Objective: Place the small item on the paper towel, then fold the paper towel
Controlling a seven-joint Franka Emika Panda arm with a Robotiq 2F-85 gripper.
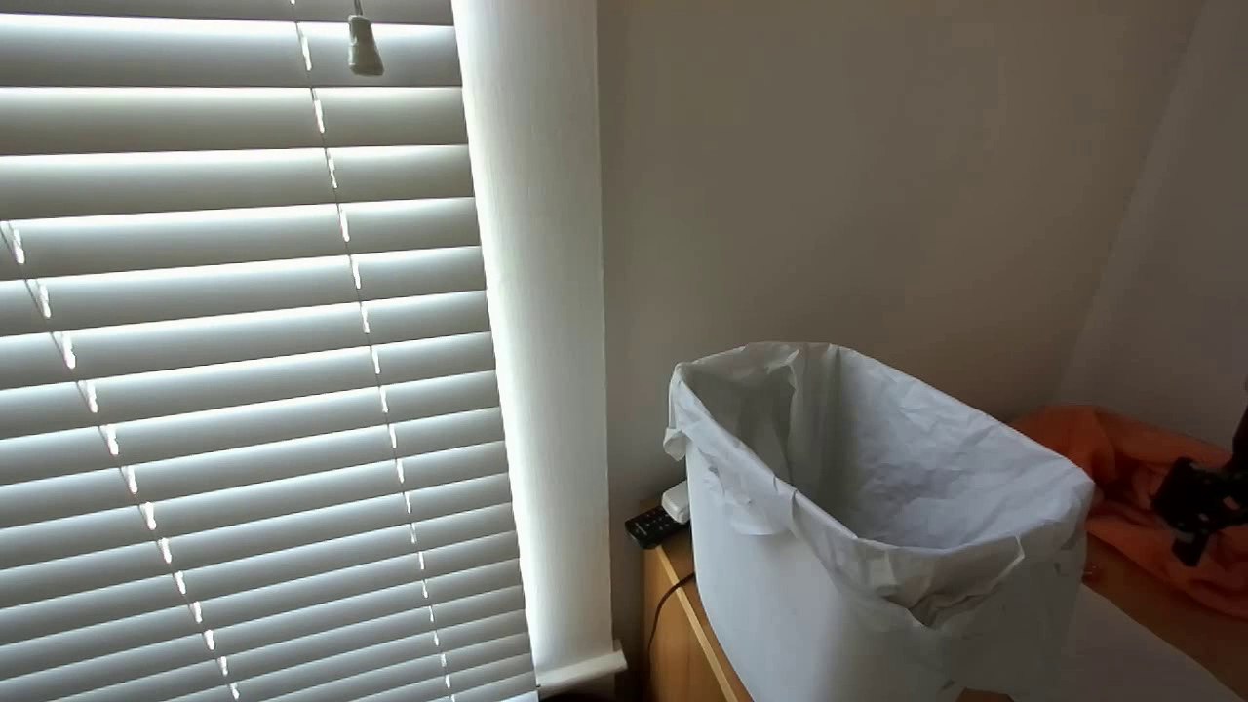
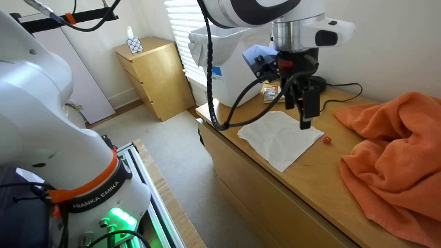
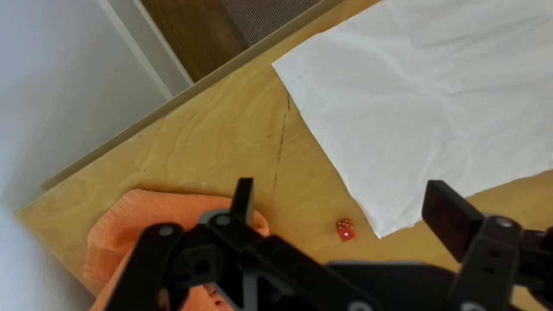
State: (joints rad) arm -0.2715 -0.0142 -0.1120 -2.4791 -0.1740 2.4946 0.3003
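Red die on wooden dresser top, between white paper towel and orange cloth, just beside towel's corner, apart from it. Towel lies spread out, lightly creased. Gripper above dresser, fingers spread wide; in wrist view die shows between them. Cloth heaped in loose folds. Farther along dresser top: white bin, bag liner draped over rim; printed packet near bin; black remote beside bin. Window blinds near bin.
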